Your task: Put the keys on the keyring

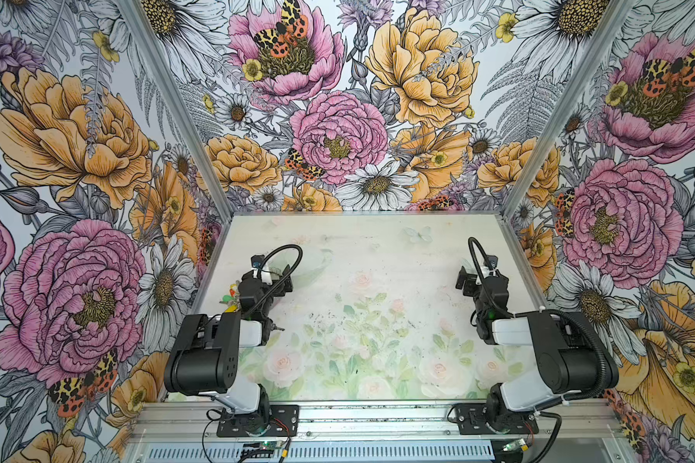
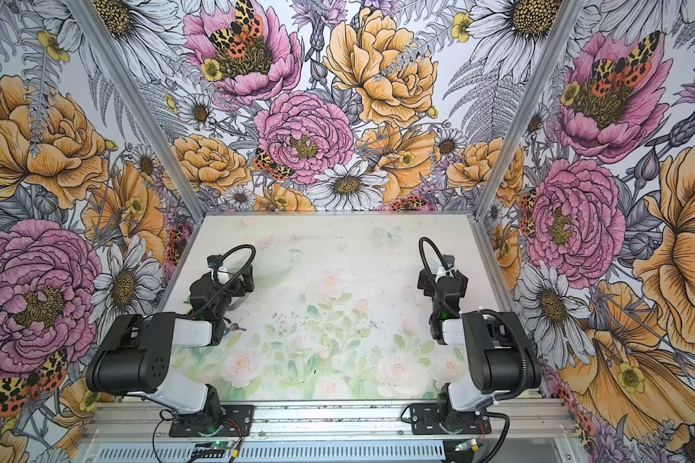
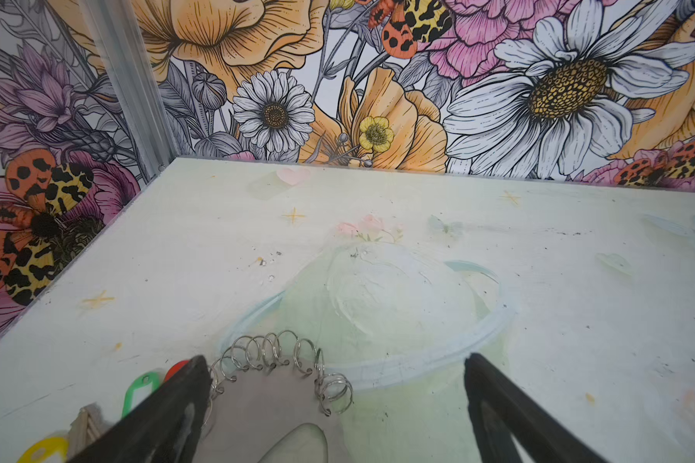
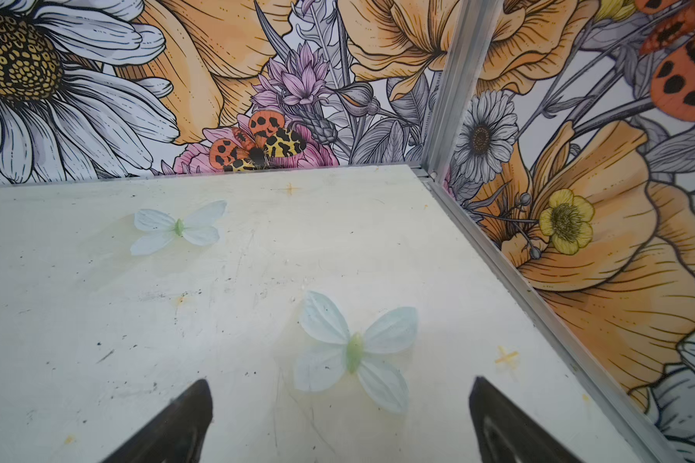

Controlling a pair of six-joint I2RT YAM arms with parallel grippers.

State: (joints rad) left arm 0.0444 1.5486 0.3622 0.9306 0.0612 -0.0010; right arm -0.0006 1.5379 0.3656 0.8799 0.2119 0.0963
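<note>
Hovering over the counter, the left fingers spread wide and empty above the grey keyring, with coloured keys just beside it. The right fingers, also parted and empty, sit well apart. Closing carelessly could snag wire loops and scatter the keys.

You have no text, label, brand or number to read here. The keys show no lettering, and the walls and table bear only printed flowers and butterflies.
</note>
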